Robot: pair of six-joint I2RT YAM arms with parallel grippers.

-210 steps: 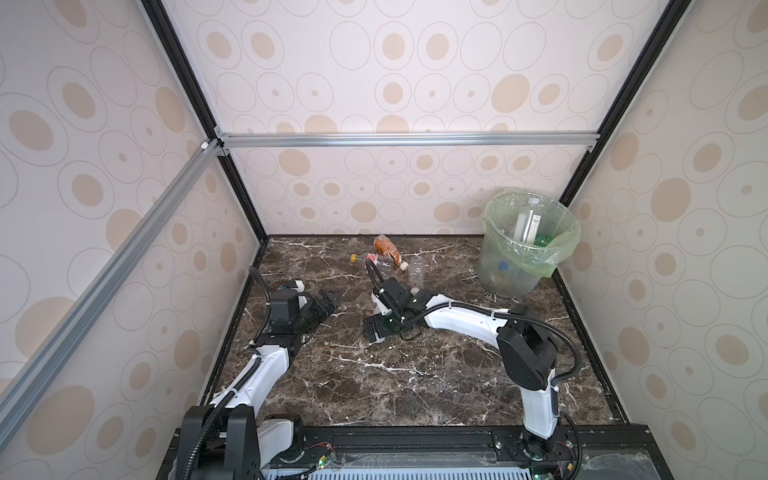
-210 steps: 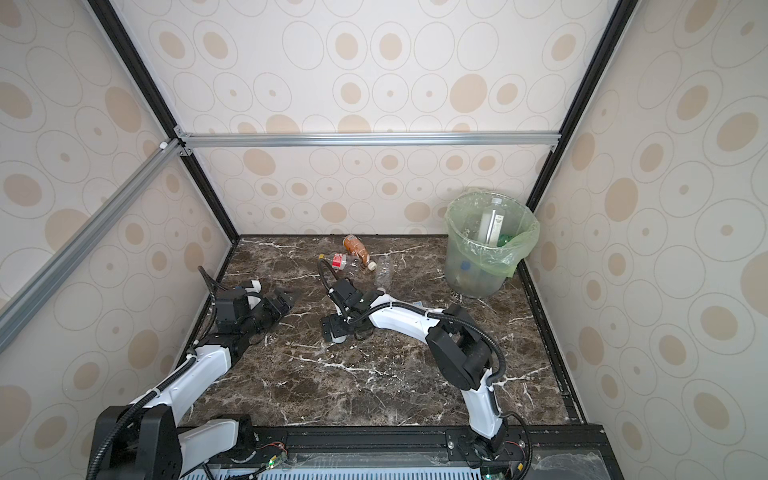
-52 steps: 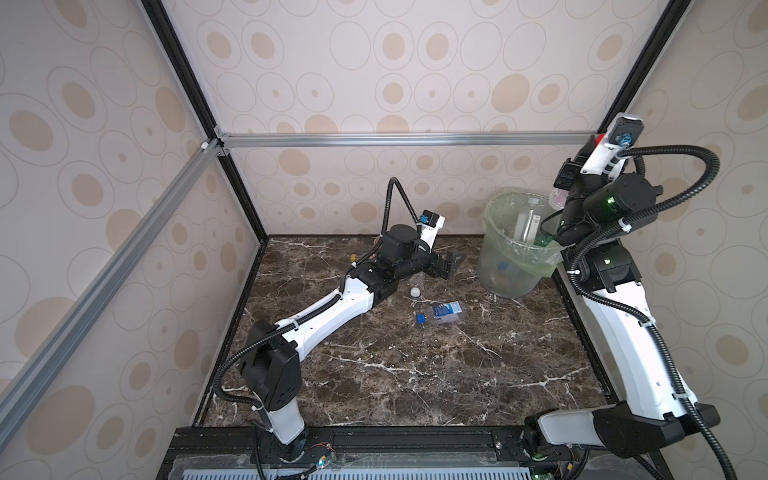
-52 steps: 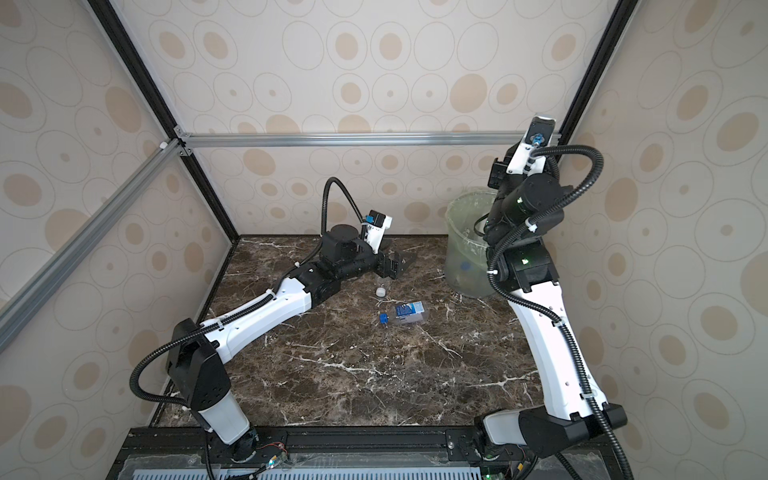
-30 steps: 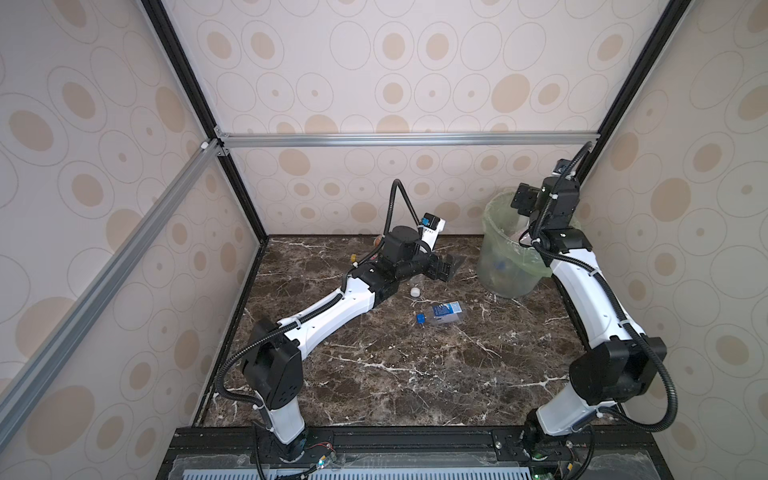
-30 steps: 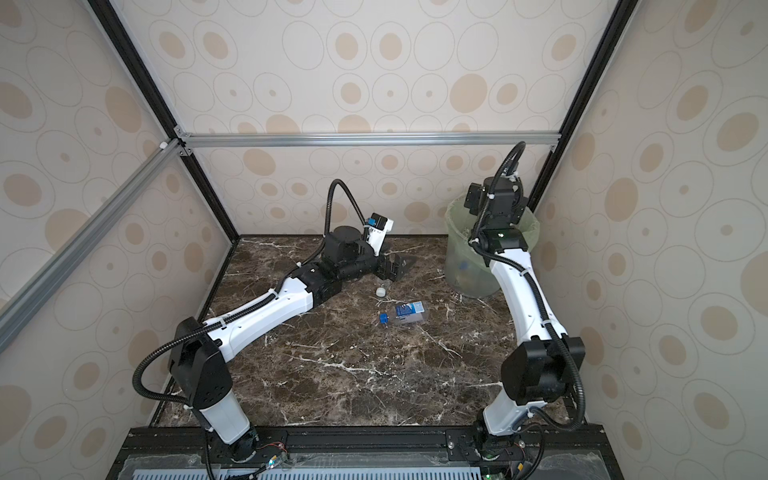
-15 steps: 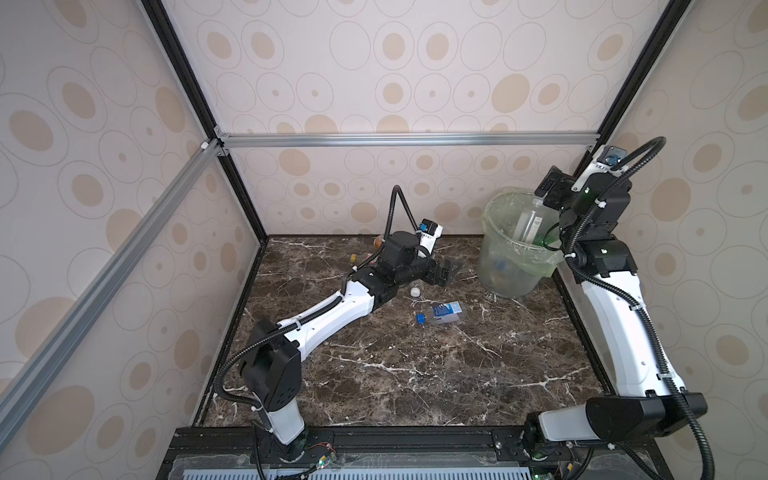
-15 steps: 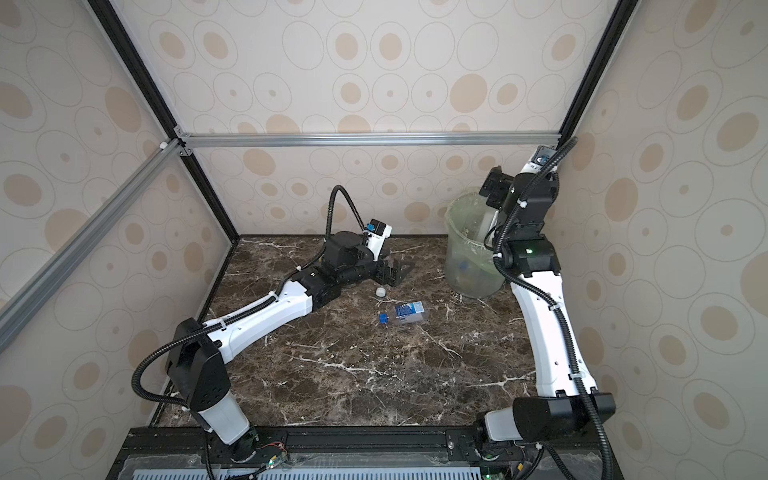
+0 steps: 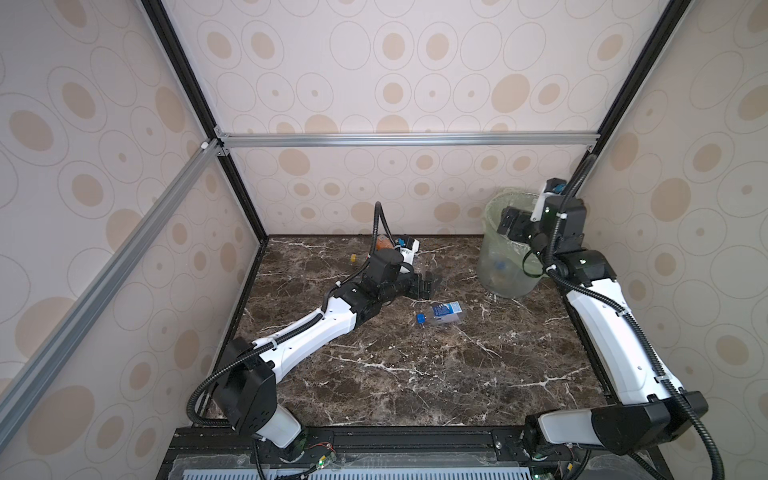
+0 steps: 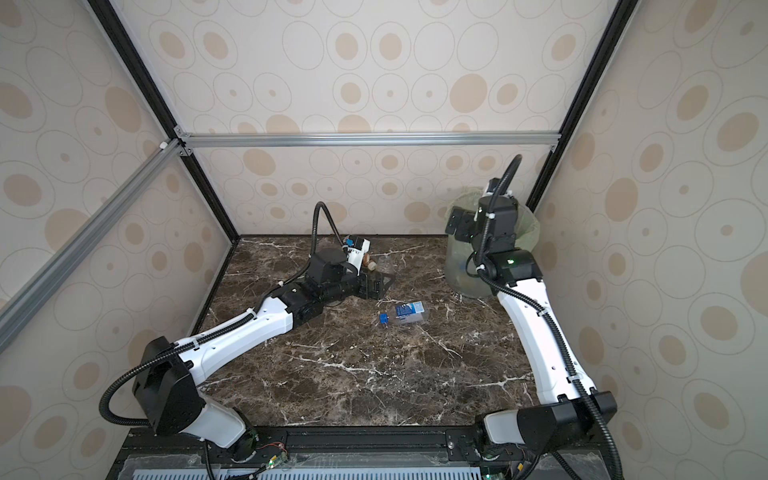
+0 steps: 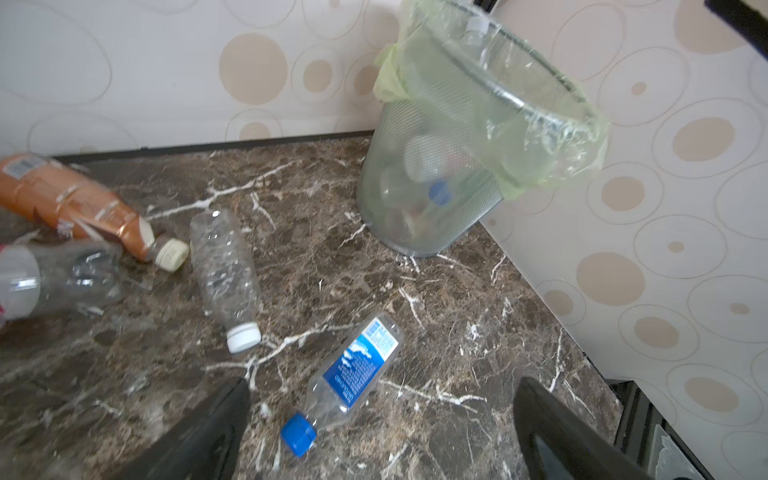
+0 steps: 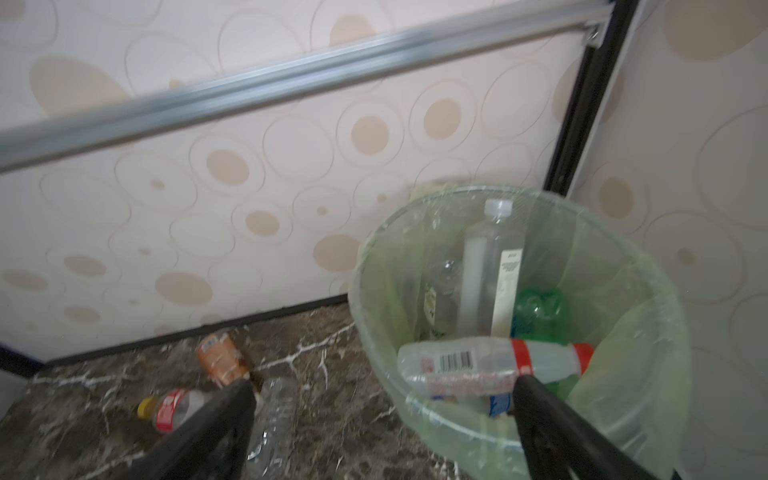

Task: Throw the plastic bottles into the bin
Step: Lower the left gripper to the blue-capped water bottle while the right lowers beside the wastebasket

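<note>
The bin (image 9: 498,286) (image 10: 457,282), lined with a green bag, stands in the far right corner. It holds several plastic bottles, among them a red-capped one (image 12: 478,363) and a green one (image 12: 538,309). My right gripper (image 9: 509,220) (image 12: 383,382) hangs open and empty over the bin's near-left rim (image 12: 415,399). On the floor lies a blue-labelled bottle (image 9: 444,311) (image 11: 357,365). My left gripper (image 9: 428,286) (image 11: 382,384) hovers open above it, holding nothing. Beyond it lie a clear white-capped bottle (image 11: 224,270), an orange bottle (image 11: 70,199) and a red-labelled one (image 11: 41,274).
Dotted enclosure walls (image 9: 395,199) close in the back and both sides. The bin sits tight against the right wall (image 11: 665,249). An aluminium crossbar (image 9: 407,139) runs above the back. The marble floor (image 9: 415,374) stretches toward the arm bases.
My right gripper has risen and moved rightward to the bin, still open. My left gripper has risen higher over the floor bottles. The floor bottles have not moved.
</note>
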